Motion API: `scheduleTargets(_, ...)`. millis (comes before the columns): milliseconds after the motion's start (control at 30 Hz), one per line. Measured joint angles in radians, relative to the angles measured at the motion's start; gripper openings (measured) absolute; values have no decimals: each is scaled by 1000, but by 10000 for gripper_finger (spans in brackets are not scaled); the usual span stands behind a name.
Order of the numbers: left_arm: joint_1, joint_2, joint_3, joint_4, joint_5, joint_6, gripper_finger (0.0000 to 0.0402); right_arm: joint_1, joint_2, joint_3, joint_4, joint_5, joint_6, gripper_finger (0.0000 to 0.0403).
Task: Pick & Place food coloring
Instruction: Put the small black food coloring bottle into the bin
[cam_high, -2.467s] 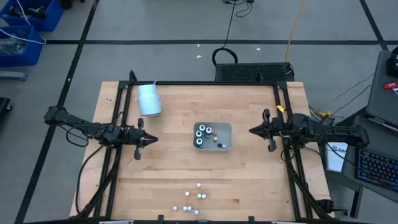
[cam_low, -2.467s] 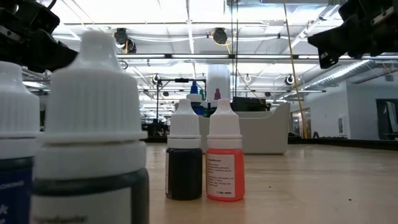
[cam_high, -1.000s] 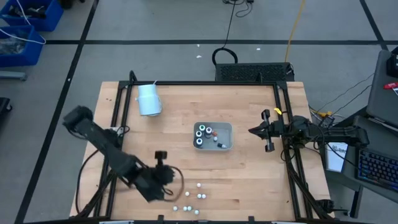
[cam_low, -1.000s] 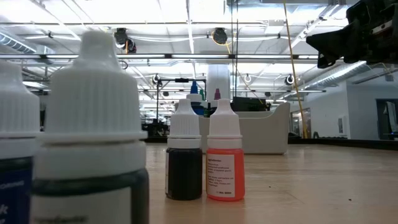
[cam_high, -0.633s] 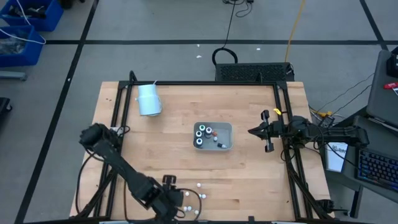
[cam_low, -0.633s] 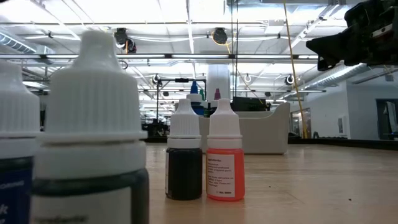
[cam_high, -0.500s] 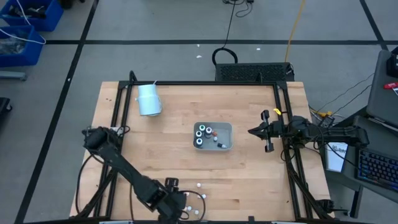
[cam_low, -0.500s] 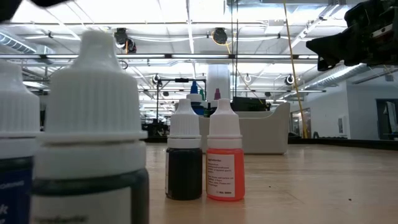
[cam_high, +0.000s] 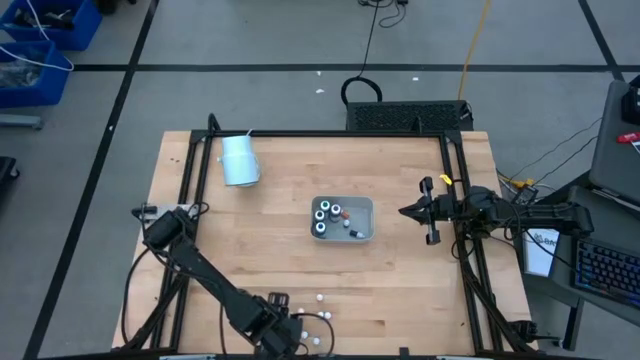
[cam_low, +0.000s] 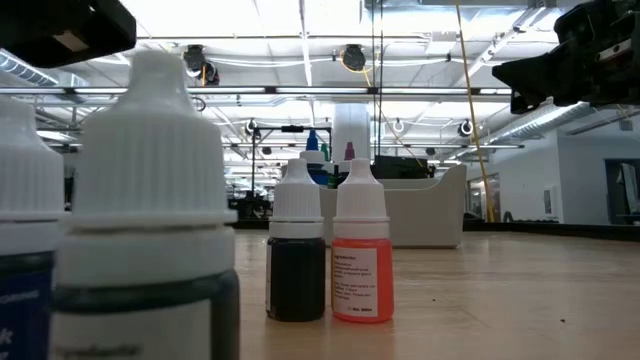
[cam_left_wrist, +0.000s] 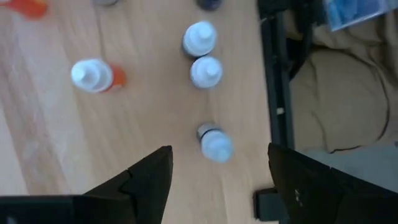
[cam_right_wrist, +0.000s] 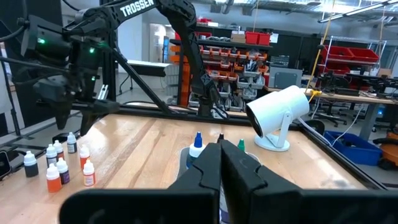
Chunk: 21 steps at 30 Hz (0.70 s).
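Note:
Several tiny white-capped food coloring bottles (cam_high: 320, 316) stand upright on their bases in a loose group by the table's near edge. More of them sit in the grey tray (cam_high: 366, 208) at mid-table. My left gripper (cam_high: 290, 330) hangs over the loose group, pointing down and open. In the left wrist view its fingers stand on either side of one dark bottle (cam_left_wrist: 214, 143) below, apart from it. Beside that bottle are two white-capped ones (cam_left_wrist: 202, 55) and an orange one (cam_left_wrist: 94, 76). My right gripper (cam_high: 408, 211) waits shut at the right of the tray.
A white device on a stand sits at the far left of the table. The dark frame rail (cam_left_wrist: 273, 93) runs along the near edge, close to the loose bottles. In the low view a dark bottle (cam_low: 297, 250) and a red one (cam_low: 362, 250) stand side by side.
My left arm has swung from the table's left side toward the near edge and come down over the loose bottles, tipping its gripper to point downward. A dark part of it has come back into the low view at the upper left. The bottles have not moved.

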Motion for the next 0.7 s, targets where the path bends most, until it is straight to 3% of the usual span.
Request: scheduleTargets(700,6,63,0,72,52,39,266,0,0,0,0,0,0,0)
